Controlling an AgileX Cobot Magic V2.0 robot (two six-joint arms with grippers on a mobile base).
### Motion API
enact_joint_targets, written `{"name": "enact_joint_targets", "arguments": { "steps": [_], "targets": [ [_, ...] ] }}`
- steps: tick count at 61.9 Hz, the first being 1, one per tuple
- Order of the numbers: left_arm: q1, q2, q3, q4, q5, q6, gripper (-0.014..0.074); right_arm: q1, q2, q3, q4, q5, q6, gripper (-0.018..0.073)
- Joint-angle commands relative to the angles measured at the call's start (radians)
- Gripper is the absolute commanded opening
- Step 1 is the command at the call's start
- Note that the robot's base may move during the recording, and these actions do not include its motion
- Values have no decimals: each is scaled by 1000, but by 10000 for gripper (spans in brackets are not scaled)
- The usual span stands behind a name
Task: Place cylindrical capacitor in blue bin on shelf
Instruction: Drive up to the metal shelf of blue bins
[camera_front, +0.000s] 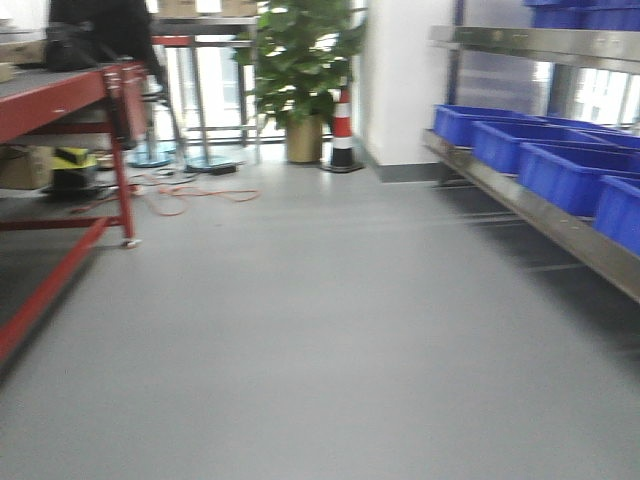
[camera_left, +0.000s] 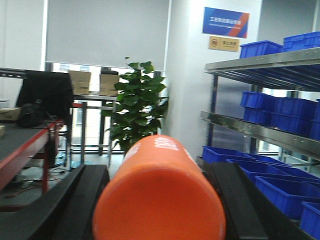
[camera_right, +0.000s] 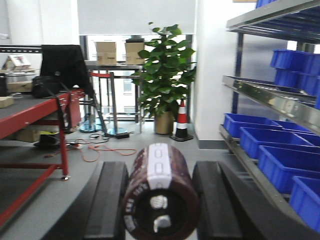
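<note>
My right gripper (camera_right: 159, 200) is shut on the cylindrical capacitor (camera_right: 160, 197), a dark brown cylinder with a pale stripe and silvery terminals facing the camera. My left gripper (camera_left: 159, 200) is shut on the larger orange cylinder (camera_left: 160, 195) with white print. The shelf (camera_front: 540, 205) stands on the right with a shiny steel rail and rows of blue bins (camera_front: 570, 170). It also shows in the left wrist view (camera_left: 260, 132) and the right wrist view (camera_right: 270, 102). Neither gripper shows in the front view.
A red-framed table (camera_front: 60, 100) stands at left, with boxes and orange cable (camera_front: 190, 195) on the floor beside it. A potted plant (camera_front: 305, 70) and a striped traffic cone (camera_front: 342, 130) stand at the back. Grey floor (camera_front: 300, 330) lies between table and shelf.
</note>
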Motion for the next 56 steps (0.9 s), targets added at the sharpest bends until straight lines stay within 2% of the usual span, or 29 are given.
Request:
{"name": "enact_joint_targets", "arguments": {
  "steps": [1, 56],
  "targets": [
    [2, -4, 1, 3, -25, -5, -111, 1, -7, 2, -9, -32, 1, -165],
    [2, -4, 1, 3, -25, -5, -111, 1, -7, 2, -9, -32, 1, -165]
  ]
}}
